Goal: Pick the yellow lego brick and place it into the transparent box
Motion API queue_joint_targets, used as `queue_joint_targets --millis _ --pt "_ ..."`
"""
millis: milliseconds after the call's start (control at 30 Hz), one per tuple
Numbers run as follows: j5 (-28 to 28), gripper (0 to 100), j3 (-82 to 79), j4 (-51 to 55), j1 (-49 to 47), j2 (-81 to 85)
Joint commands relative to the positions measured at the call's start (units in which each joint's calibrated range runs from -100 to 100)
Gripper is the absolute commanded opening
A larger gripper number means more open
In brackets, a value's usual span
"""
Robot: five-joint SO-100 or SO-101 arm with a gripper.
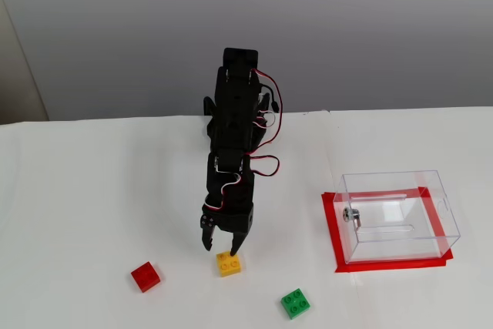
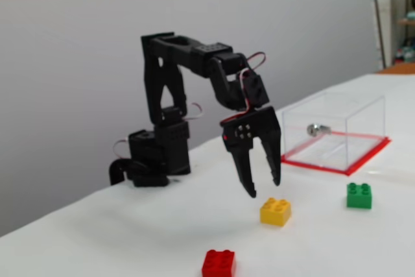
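Note:
The yellow lego brick point(image 1: 229, 263) point(image 2: 275, 211) lies on the white table, studs up. My black gripper point(image 1: 219, 248) point(image 2: 262, 185) hangs open just above and a little behind it, fingertips pointing down, holding nothing. The transparent box point(image 1: 397, 215) point(image 2: 334, 131) stands empty on a red tape rectangle to the right in both fixed views, a metal screw point(image 1: 350, 214) on its left wall.
A red brick point(image 1: 145, 276) point(image 2: 218, 263) lies left of the yellow one and a green brick point(image 1: 296, 303) point(image 2: 359, 195) lies to its right, towards the box. The arm's base point(image 2: 152, 157) stands at the back of the table.

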State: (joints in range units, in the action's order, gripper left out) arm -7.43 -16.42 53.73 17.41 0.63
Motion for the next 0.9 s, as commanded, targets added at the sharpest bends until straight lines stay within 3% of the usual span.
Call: queue_joint_targets --millis 0,167,600,867 --pt "-0.40 19 1.86 0.41 0.29 0.77" --pt "1.63 19 2.13 -0.03 0.66 0.43" --pt "19.33 19 2.31 0.41 0.52 1.19" --pt "22.72 19 3.04 -0.46 0.66 0.09"
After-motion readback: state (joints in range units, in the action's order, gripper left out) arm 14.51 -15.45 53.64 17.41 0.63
